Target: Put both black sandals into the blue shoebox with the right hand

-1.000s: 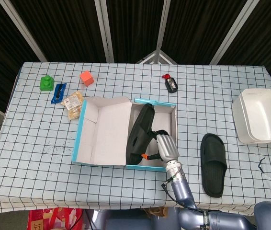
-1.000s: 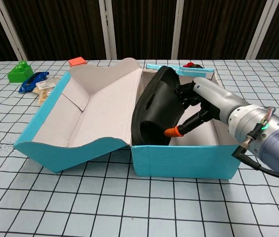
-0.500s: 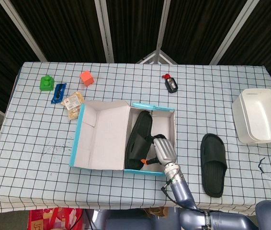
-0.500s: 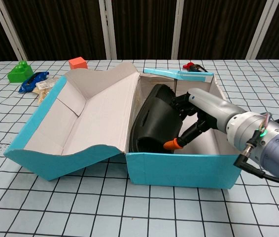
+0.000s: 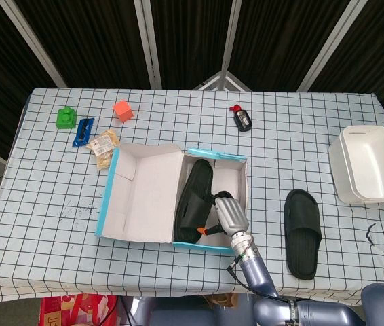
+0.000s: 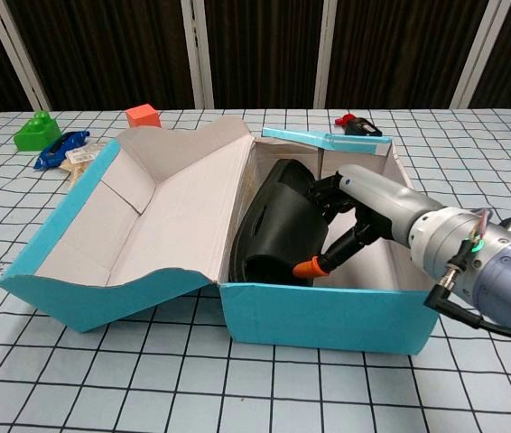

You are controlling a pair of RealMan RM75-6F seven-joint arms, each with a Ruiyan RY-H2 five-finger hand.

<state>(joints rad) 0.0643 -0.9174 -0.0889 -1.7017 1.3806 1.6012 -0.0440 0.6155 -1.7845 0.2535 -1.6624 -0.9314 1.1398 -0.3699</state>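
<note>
The blue shoebox (image 5: 212, 248) (image 6: 319, 316) stands open on the checked cloth, its lid folded out to the left. One black sandal (image 5: 193, 199) (image 6: 269, 225) leans on its side inside the box, against the left wall. My right hand (image 5: 227, 213) (image 6: 364, 212) reaches into the box and grips this sandal, fingers behind it and an orange-tipped thumb at its lower edge. The second black sandal (image 5: 302, 233) lies flat on the table to the right of the box. My left hand shows in neither view.
A white tub (image 5: 368, 164) sits at the far right. At the back left are a green block (image 5: 65, 117) (image 6: 35, 132), a blue object (image 5: 83, 132), a snack packet (image 5: 103, 146) and an orange cube (image 5: 123, 110) (image 6: 142, 114). A small black and red item (image 5: 242, 119) lies behind the box.
The sandal has sunk lower into the box with my right hand still on it. The box has slid a little to the left and nearer the front edge.
</note>
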